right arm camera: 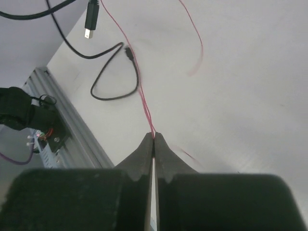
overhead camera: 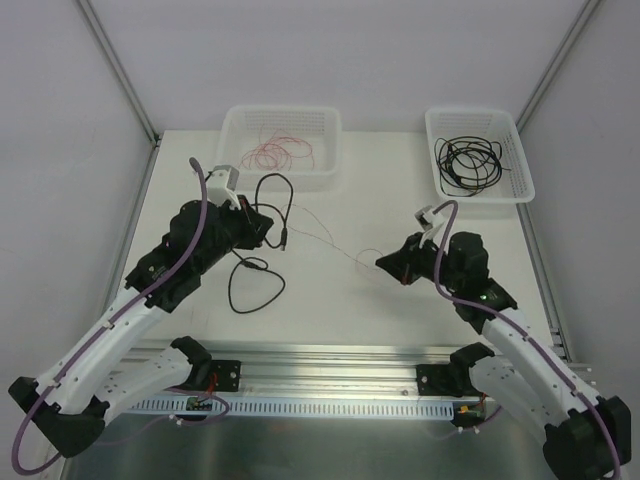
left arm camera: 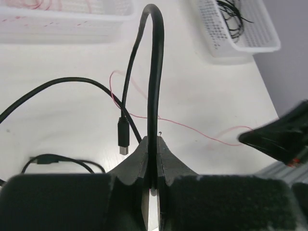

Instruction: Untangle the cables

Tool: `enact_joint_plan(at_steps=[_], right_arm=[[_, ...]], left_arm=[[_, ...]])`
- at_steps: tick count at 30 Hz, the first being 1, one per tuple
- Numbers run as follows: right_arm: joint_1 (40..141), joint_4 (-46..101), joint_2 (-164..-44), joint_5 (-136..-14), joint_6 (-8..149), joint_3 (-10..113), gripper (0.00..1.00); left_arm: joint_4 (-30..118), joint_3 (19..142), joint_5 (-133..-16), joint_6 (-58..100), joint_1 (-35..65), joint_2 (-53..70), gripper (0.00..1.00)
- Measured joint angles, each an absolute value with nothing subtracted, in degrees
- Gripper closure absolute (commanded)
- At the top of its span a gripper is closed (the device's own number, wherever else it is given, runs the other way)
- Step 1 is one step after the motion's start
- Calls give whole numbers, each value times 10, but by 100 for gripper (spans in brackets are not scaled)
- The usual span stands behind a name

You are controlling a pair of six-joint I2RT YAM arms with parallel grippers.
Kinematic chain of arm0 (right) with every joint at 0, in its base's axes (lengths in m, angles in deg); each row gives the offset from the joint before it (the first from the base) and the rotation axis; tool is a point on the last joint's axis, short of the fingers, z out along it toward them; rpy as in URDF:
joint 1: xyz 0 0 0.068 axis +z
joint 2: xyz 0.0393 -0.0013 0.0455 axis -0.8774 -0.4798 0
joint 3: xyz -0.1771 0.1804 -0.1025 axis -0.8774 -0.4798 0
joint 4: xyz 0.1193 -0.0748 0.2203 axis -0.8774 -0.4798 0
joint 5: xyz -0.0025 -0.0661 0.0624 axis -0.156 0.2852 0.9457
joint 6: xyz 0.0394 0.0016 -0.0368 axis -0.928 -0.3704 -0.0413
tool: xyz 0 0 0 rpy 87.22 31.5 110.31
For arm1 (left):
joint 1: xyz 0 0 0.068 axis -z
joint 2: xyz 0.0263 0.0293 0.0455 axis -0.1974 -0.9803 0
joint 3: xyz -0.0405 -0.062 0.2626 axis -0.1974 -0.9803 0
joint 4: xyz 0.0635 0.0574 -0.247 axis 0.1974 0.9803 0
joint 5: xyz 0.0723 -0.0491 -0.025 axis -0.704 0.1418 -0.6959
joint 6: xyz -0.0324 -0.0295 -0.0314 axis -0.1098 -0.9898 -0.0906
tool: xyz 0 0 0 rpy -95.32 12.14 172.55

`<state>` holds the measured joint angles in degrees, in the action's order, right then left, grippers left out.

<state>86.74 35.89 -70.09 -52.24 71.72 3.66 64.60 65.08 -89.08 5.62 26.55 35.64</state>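
Black cable (left arm camera: 156, 72) pinched in closed left tool (left arm camera: 153, 141), red wire (right arm camera: 141, 96) clamped in closed right tool (right arm camera: 153, 136)

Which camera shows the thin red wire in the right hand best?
The right wrist view: the red wire runs close and sharp from the shut right hand pinching it. The left wrist view shows a thinner stretch past the black cable. The top view shows only a faint thread.
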Motion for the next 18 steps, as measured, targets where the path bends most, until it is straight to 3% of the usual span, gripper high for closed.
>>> enact_joint_plan(at_steps=[9, 18], right_arm=[[778, 46, -570, -606, 774, 210, 99], [774, -94, -549, -671, 798, 399, 99]], left_arm=[[668, 569, -926, -4, 143, 323, 100], [672, 514, -935, -38, 65, 248, 100]])
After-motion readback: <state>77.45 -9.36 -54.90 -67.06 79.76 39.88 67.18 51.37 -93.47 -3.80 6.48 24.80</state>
